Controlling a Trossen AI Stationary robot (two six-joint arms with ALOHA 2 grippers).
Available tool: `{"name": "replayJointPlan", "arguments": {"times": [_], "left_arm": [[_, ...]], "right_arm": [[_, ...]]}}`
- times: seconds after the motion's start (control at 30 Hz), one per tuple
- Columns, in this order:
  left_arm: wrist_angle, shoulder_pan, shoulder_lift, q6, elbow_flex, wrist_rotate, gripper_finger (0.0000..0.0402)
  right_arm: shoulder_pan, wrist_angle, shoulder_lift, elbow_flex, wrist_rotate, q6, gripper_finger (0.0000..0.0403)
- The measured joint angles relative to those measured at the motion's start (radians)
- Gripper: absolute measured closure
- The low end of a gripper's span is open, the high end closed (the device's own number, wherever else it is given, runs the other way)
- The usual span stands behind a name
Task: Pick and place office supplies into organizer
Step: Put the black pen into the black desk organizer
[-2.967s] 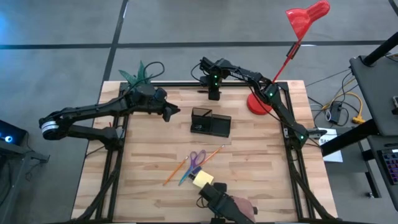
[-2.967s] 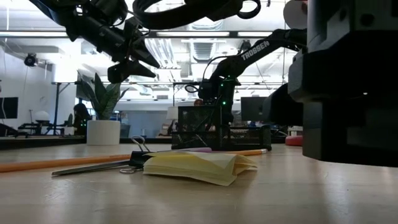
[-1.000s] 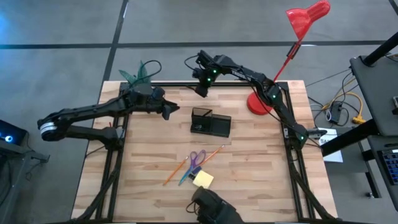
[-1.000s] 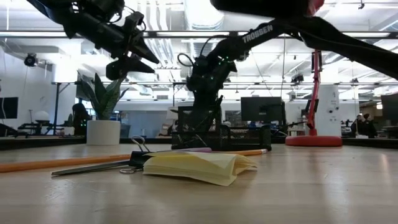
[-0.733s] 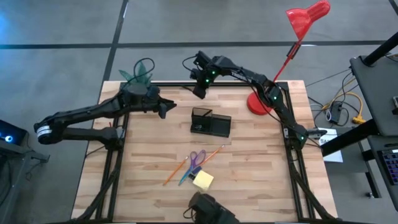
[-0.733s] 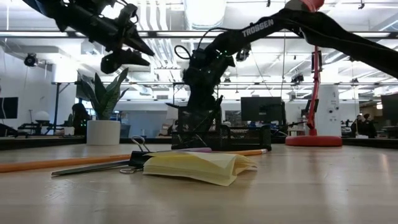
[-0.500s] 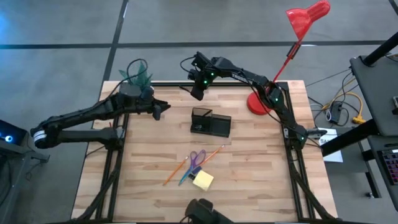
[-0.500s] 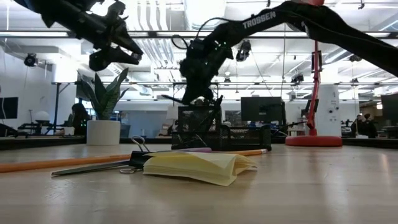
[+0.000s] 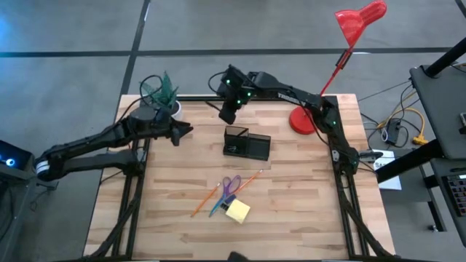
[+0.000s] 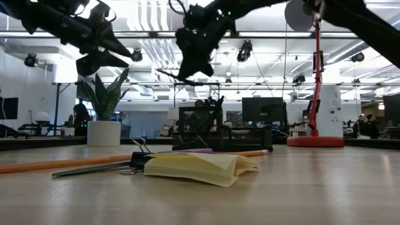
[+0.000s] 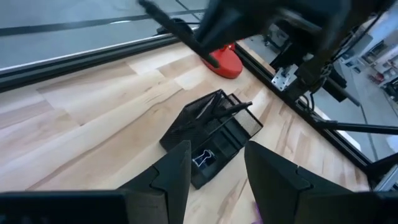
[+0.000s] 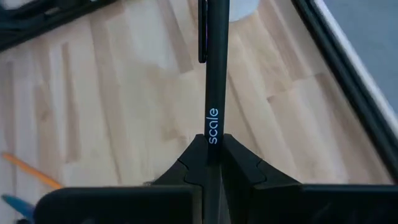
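Lettering "scale" runs along the black pen in the right pincer

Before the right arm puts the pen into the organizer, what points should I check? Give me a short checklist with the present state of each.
1. Pen held firmly: ok. The right gripper is shut on the black pen.
2. Gripper above the organizer: not ok. In the high view the right gripper is beyond the organizer, toward the far edge of the table.
3. Pen upright for insertion: cannot tell. In the low view it looks slanted.
4. Room in the tall compartment: cannot tell. Pens already stand in it.
5. Left arm clear: ok. The left gripper is open and off to the organizer's side.
6. Supplies remaining: not ok. The scissors and sticky-note pad lie on the table.
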Motion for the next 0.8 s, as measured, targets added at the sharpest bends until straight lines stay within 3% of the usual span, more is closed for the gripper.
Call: {"name": "replayJointPlan", "arguments": {"times": [0.2,0.5,0.8], "left_arm": [[0.006,0.000,0.001,0.016,-0.016,0.003,0.0265],[0.026,0.000,0.002,0.058,-0.042,0.032,0.0265],[0.043,0.000,0.047,0.078,-0.044,0.033,0.0265]], "right_arm": [[0.103,0.132,-0.078,-0.150,0.148,0.126,0.0386],[0.161,0.613,-0.282,-0.630,0.456,0.341,0.0386],[0.173,0.899,-0.346,-0.922,0.465,0.387,0.0386]]}}
